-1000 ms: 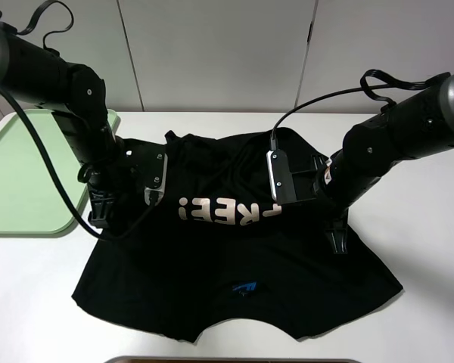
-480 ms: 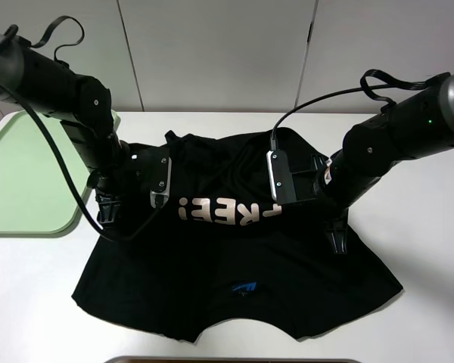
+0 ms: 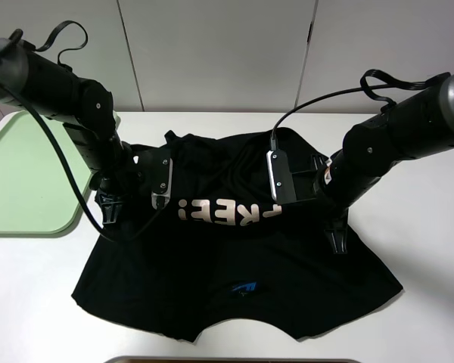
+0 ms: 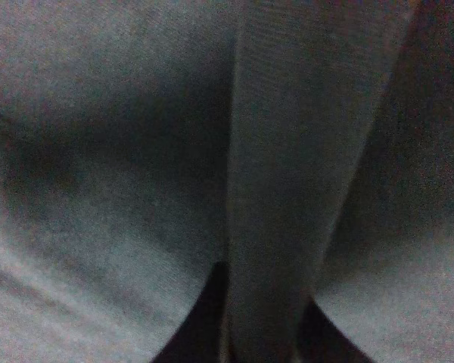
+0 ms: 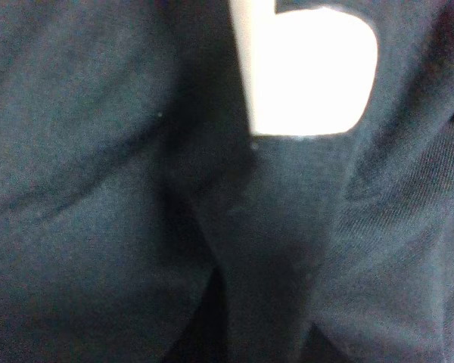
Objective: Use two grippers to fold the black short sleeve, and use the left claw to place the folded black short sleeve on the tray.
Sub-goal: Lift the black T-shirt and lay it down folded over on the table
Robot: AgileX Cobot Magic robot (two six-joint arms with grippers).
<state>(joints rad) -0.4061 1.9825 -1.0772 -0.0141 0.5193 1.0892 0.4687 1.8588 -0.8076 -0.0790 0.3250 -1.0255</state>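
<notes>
Exterior high view takes in the whole layout: the black short sleeve (image 3: 234,257) lies on the white table (image 3: 424,227), just to the right of the pale green tray (image 3: 23,174) and not on it. Both arms reach down onto the shirt's far half, the left gripper (image 3: 107,212) near its left edge and the right gripper (image 3: 337,240) near its right edge. The fingertips are lost against the black cloth from up here.

Each wrist view fills in that gap and shows almost nothing else. The left wrist view is all dark fabric, with a raised ridge of cloth running up from between two dark finger shapes, so the left gripper is clamped on the shirt. The right wrist view shows the same kind of pinched fold, plus a bright patch of the lettering beside it; the right gripper is likewise closed on the shirt.

From above, the blue neck label (image 3: 244,288) points toward the near edge of the table and the hem end lies toward the far wall, bunched up between the arms. The "FREE!" lettering (image 3: 227,213) reads upside down and runs right to left. As it lies, the garment is widest from side to side.
</notes>
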